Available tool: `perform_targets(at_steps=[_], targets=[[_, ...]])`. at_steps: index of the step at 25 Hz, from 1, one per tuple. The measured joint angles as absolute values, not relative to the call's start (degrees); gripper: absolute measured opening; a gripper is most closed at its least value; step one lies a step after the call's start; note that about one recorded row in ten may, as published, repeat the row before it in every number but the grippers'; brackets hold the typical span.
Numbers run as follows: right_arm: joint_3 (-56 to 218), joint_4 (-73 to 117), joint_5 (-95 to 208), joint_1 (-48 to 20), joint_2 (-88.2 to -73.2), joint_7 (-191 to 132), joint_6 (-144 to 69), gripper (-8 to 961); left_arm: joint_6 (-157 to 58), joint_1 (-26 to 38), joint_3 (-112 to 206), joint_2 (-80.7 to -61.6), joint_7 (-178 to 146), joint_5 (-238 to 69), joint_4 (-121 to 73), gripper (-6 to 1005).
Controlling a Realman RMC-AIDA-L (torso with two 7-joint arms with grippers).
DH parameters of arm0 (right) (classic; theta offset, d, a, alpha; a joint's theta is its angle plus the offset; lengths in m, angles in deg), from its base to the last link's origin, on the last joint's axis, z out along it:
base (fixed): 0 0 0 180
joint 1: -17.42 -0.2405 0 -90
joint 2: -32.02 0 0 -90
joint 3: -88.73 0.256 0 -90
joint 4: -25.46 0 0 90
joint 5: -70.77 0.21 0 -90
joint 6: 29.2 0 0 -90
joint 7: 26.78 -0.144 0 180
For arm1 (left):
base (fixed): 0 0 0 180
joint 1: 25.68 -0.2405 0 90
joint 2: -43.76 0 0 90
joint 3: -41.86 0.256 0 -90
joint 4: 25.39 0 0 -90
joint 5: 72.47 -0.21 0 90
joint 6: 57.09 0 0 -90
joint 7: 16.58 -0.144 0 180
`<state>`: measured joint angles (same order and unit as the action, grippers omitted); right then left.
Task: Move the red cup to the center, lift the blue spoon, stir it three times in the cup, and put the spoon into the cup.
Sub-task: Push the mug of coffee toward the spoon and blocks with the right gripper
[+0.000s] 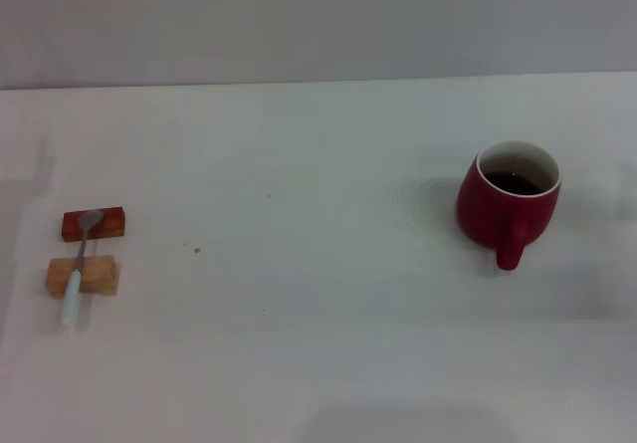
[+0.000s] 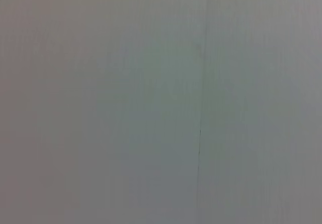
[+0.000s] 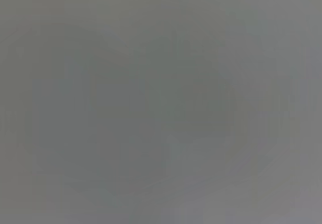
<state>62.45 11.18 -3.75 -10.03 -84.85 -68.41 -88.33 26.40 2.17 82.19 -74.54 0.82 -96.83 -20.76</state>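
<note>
The red cup (image 1: 506, 207) stands upright on the right side of the white table, its handle (image 1: 511, 247) turned toward me and dark liquid showing inside. On the left side lies the blue spoon (image 1: 80, 265). Its grey bowl rests on a reddish-brown block (image 1: 94, 224) and its pale handle crosses a tan block (image 1: 82, 276), with the handle's end pointing toward me. Neither gripper appears in any view. Both wrist views show only a plain grey surface.
The white table (image 1: 318, 264) stretches between the spoon and the cup, with a small brown speck (image 1: 197, 250) to the right of the blocks. A grey wall (image 1: 318, 15) runs behind the table's far edge.
</note>
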Motion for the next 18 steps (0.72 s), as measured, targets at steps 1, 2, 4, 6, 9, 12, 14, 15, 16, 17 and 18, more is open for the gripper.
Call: perform_targets(at_steps=[1,2,4,6,9,12,14,15,16,17,18], targets=[[62.5,10.4,-7.2,-10.0,-84.57,-70.9,-88.4,0,26.4,2.2,82.2,-74.54,0.8,-96.8,-20.7,693],[62.4,9.8,-10.1,-10.0,-84.38,-73.0,-88.5,0,26.4,2.2,82.2,-74.54,0.8,-96.8,-20.7,693],[62.5,8.4,-16.0,-10.2,-83.98,-76.8,-88.7,0,26.3,2.2,82.2,-74.54,0.8,-96.8,-20.6,693],[62.5,7.3,-20.7,-10.5,-83.75,-79.5,-88.8,0,26.3,2.2,82.2,-74.54,0.8,-96.8,-20.6,693],[62.4,6.3,-26.0,-10.9,-83.65,-82.1,-89.1,0,26.3,2.2,82.2,-74.48,0.8,-96.8,-20.6,693],[62.3,6.1,-27.6,-11.2,-83.64,-82.7,-89.2,-1,26.2,2.2,82.2,-74.47,0.8,-96.8,-20.6,693],[61.4,6.1,-27.8,-11.3,-83.64,-82.8,-89.2,-1,26.2,2.2,82.2,-74.45,0.8,-96.8,-20.6,693],[60.0,6.1,-27.8,-11.6,-83.57,-83.2,-89.2,-1,26.2,2.1,82.2,-74.45,0.9,-96.8,-20.6,693],[60.0,6.1,-27.8,-11.6,-83.57,-83.2,-89.2,-1,26.2,2.1,82.2,-74.45,0.9,-96.8,-20.6,693],[59.3,6.1,-27.9,-11.8,-83.54,-83.4,-89.1,-1,26.2,2.0,82.2,-74.45,1.0,-96.8,-20.6,693],[58.2,6.2,-27.9,-12.2,-83.51,-83.8,-88.9,-1,26.2,2.0,82.2,-74.45,1.1,-96.8,-20.5,693]])
